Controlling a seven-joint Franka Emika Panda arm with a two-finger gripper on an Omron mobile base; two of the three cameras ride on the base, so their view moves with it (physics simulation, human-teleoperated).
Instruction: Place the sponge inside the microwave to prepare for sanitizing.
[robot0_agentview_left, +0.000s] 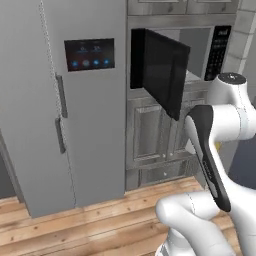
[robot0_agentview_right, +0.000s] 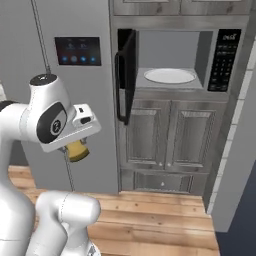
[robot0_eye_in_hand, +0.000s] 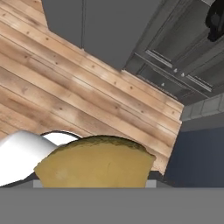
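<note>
Gripper (robot0_agentview_right: 76, 150) clamped on the yellow sponge (robot0_agentview_right: 78, 150), hanging below the white hand, well left of and lower than the microwave (robot0_agentview_right: 172, 60), out in front of the grey fridge (robot0_agentview_right: 65, 90) above the wooden floor (robot0_agentview_right: 150, 220). Sponge (robot0_eye_in_hand: 96, 162) seen close at the near edge of the hand view, floor planks (robot0_eye_in_hand: 65, 96) and grey lower cabinet doors (robot0_eye_in_hand: 179, 52) beyond it. Microwave door (robot0_agentview_left: 165, 70) swung open to the left, white turntable (robot0_agentview_right: 169, 75) bare in the grey cavity, keypad (robot0_agentview_right: 222, 60) on the right.
</note>
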